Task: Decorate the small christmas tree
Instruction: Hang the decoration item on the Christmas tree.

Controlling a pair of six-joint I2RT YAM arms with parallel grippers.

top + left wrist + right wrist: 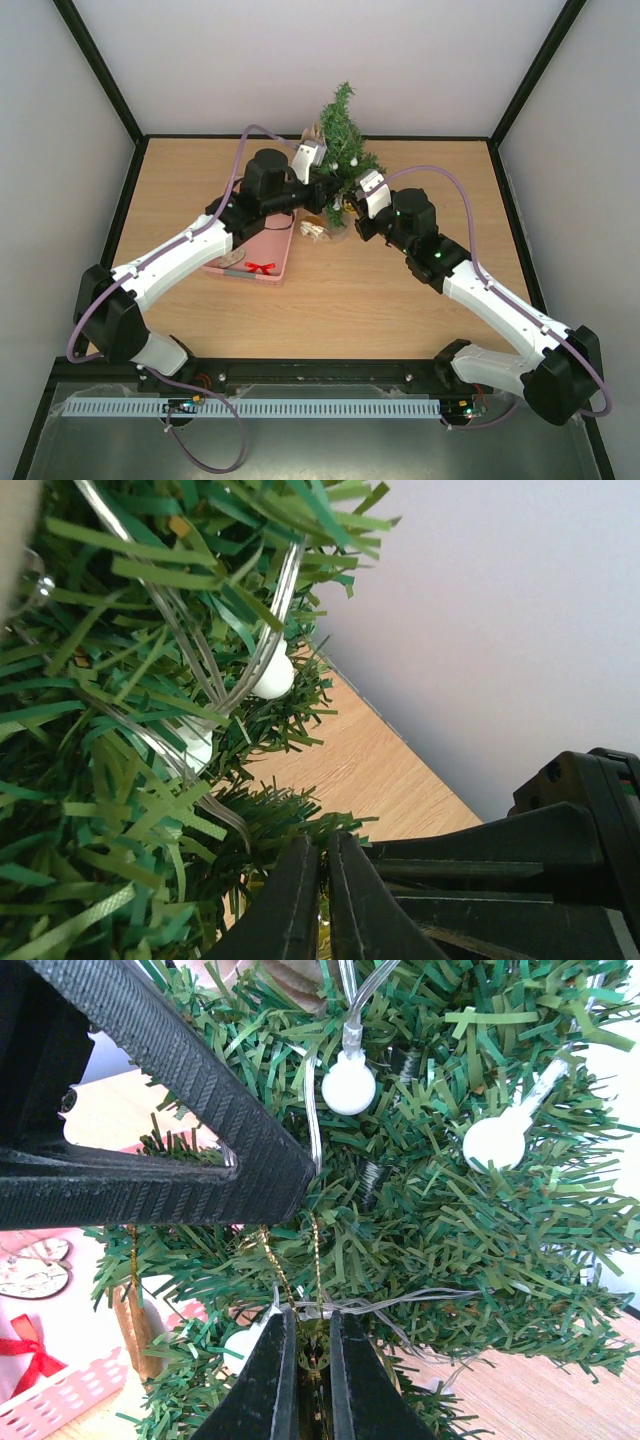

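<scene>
The small christmas tree (343, 140) stands at the back middle of the table, strung with a clear wire of white bulbs (348, 1088). Both grippers are at its lower branches. My right gripper (308, 1315) is shut on a gold ornament (318, 1355), whose gold thread loop (280, 1270) rises into the needles toward the ridged tip of my left gripper's fingers (250, 1150). In the left wrist view my left gripper (325, 842) is shut, its tips among the tree's (120, 730) needles. I cannot tell whether it pinches the thread. From above, the left gripper (322, 197) and right gripper (350, 207) nearly meet.
A pink basket (285, 270) with a red bow (261, 268) lies under the left forearm, left of the tree. Pale wooden ornaments (314, 230) lie on the table by the tree's foot. Walls close off the back and sides.
</scene>
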